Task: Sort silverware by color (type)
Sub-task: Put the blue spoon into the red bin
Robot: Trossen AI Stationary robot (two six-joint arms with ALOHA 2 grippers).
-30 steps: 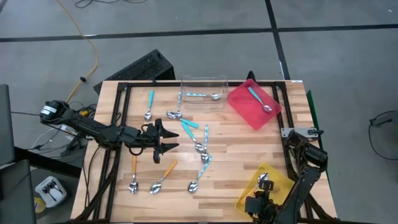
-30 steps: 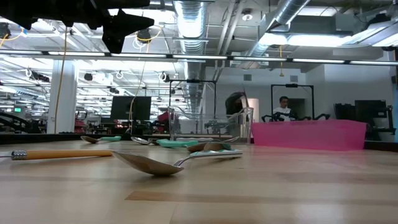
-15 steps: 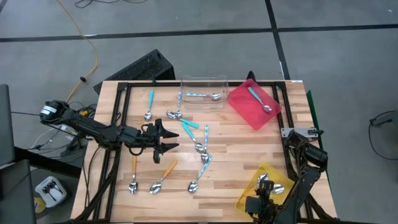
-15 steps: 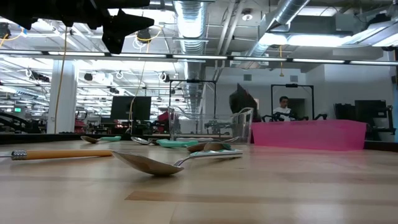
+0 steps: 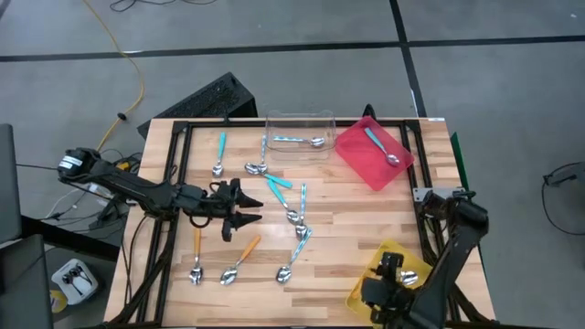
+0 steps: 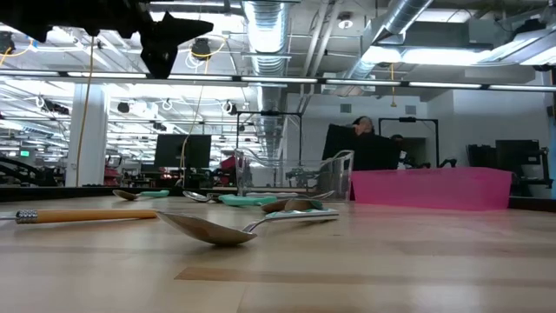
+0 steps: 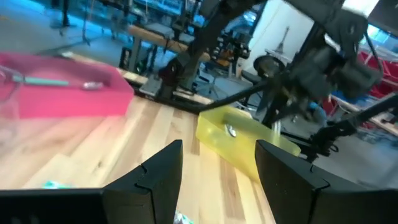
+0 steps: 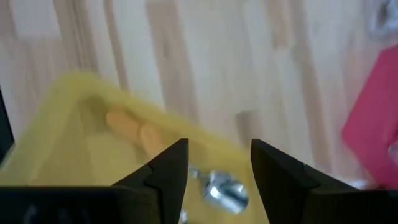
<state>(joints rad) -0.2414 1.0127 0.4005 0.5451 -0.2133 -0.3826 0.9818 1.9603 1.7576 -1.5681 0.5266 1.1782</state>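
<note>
Several spoons with teal or light blue handles (image 5: 279, 183) and two with orange handles (image 5: 239, 260) lie flat on the wooden table between the arms. My left gripper (image 5: 245, 210) hovers open and level over the table's left half, above the spoons, holding nothing (image 7: 217, 149). My right gripper (image 5: 391, 268) hangs open over the yellow tray (image 5: 358, 292) at the near right corner. Below it in the tray lie spoons with orange handles (image 8: 134, 130) and a shiny bowl (image 8: 224, 186). Nothing is between its fingers (image 8: 219, 146).
A clear tray (image 5: 299, 119) at the far middle holds a light blue spoon (image 5: 297, 141). A red tray (image 5: 356, 155) at the far right holds a teal spoon (image 5: 381, 146). Black frame rails run along the table's left, right and far edges.
My right gripper has risen out of the yellow tray and drawn a little toward the table's far edge. A spoon bowl now shows in the tray at a spot where none showed a second ago.
</note>
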